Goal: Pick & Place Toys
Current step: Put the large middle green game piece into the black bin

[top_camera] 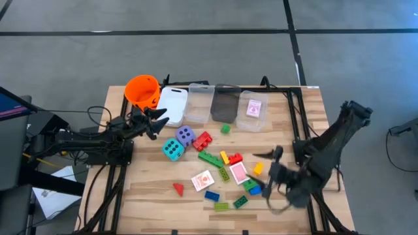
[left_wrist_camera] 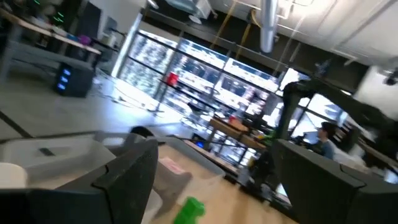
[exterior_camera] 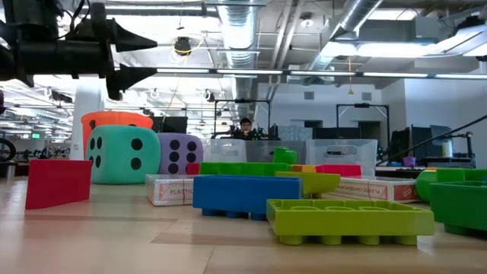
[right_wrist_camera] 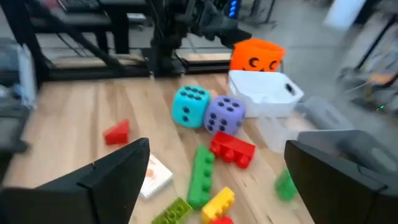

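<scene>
Toys lie scattered mid-table: a teal die (top_camera: 172,149), a purple die (top_camera: 185,136), a red brick (top_camera: 202,140), a long green brick (top_camera: 210,158), a red wedge (top_camera: 178,189), a blue brick (top_camera: 211,195) and red-backed cards (top_camera: 239,172). A small green brick (top_camera: 225,129) sits alone near the bins. My left gripper (top_camera: 157,121) hangs open and empty above the table beside the orange bucket, also seen high in the low view (exterior_camera: 152,57). My right gripper (top_camera: 271,177) stands open and empty at the toys' right, its fingers wide apart in the right wrist view (right_wrist_camera: 217,180).
An orange bucket (top_camera: 142,91) stands at the far left. Beside it runs a row of bins: a white one (top_camera: 173,104) and clear ones (top_camera: 200,103), the rightmost (top_camera: 255,112) holding a card. Bare wood shows at the near left (top_camera: 144,196).
</scene>
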### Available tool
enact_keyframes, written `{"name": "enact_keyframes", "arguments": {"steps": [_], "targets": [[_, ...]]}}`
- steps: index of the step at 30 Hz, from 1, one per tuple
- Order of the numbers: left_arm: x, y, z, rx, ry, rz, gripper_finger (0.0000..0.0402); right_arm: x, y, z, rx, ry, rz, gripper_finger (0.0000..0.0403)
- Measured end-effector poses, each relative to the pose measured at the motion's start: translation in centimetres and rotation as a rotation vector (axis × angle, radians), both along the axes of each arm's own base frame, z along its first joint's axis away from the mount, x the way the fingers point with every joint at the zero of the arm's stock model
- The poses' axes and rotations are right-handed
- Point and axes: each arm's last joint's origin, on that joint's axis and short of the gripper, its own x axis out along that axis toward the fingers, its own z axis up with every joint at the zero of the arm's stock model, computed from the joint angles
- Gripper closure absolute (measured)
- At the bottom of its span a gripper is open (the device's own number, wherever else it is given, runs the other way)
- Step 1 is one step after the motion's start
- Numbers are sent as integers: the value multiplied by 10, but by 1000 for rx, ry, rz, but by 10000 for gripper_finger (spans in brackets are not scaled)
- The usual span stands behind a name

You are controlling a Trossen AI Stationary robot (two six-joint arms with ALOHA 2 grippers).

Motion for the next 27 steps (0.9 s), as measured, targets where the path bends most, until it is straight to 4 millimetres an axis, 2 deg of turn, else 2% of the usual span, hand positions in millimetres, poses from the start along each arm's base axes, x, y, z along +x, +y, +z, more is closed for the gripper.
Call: {"name": "enact_keyframes", "arguments": {"steps": [4, 6, 8, 14, 22, 27], "targets": [[0, 1, -1, 23, 25, 36, 92, 3, 22, -48, -86, -28, -66, 35], [0, 1, -1, 24, 24, 36, 92, 7, 27, -72, -111, -18, -94, 35], [0, 1, -1, 26, 25, 31, 92, 13, 27, -85, -124, -28, -135, 35], [0, 0, 1, 44, 7, 21, 92, 33, 13, -104, -113, -23, -236, 35], [3, -9, 0, 156, 49, -273, 92, 61, -11, -125, -159, -24, -378, 35], [7, -14, -9, 174, 147, -306, 92, 78, -28, -138, -209, -7, -457, 35]]}}
